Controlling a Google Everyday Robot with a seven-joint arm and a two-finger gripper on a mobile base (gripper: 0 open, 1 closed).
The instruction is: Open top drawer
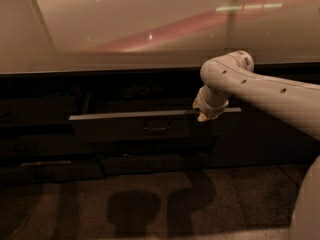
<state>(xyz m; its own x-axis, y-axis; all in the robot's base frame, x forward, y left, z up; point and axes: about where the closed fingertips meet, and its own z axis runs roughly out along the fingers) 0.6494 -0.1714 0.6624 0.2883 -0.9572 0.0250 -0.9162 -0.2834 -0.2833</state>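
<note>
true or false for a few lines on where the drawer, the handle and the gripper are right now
1. The top drawer is partly open. True.
2. The gripper is on the drawer's loop handle. False: it is at the drawer's upper edge, to the right of the handle.
3. The arm reaches in from the right side of the picture. True.
4. The arm is black. False: it is a pale cream colour against the dark drawer fronts.
</note>
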